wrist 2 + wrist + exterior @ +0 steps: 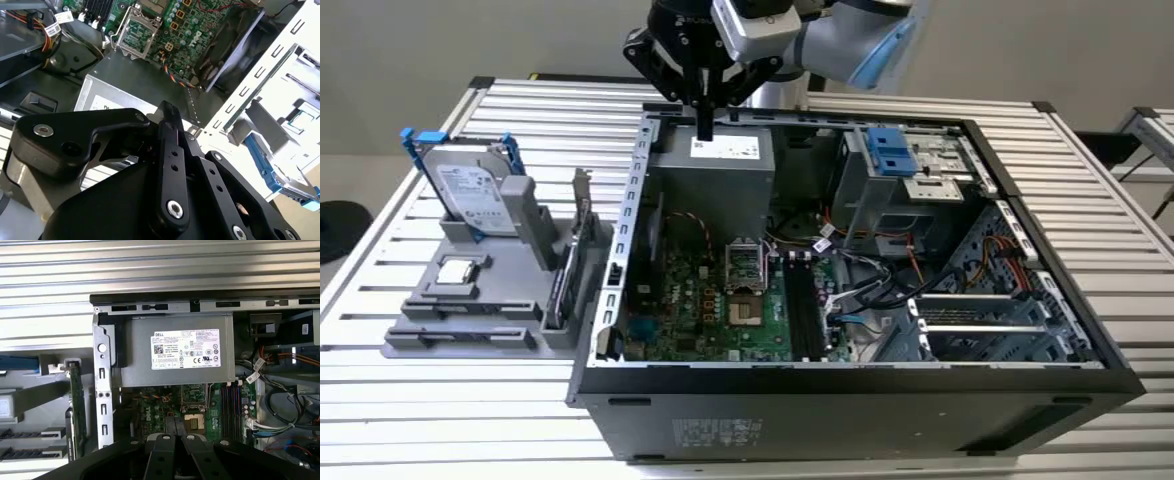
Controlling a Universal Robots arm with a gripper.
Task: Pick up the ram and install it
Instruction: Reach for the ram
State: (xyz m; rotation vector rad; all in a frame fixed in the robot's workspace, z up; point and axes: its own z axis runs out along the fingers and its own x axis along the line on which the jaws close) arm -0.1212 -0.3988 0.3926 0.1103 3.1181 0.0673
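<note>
One claw (704, 128): clenched, fingers pressed together with nothing between them, hanging over the power supply (720, 165) at the case's rear.
Case (854, 400): open, and the memory slots (801, 312) look bare.
Ram (467, 314): likely a dark strip in the tray (460, 240), on the exterior view's left, well apart from the claw. It's hard to single out.
Progress: nothing gripped and nothing seated, so it's all still to do.

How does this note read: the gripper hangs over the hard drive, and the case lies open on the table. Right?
Not quite. In the exterior view the gripper hangs over the power supply inside the case, not over the hard drive, which stands in the fixture at the exterior view's left. The case does lie open on the table.
</note>
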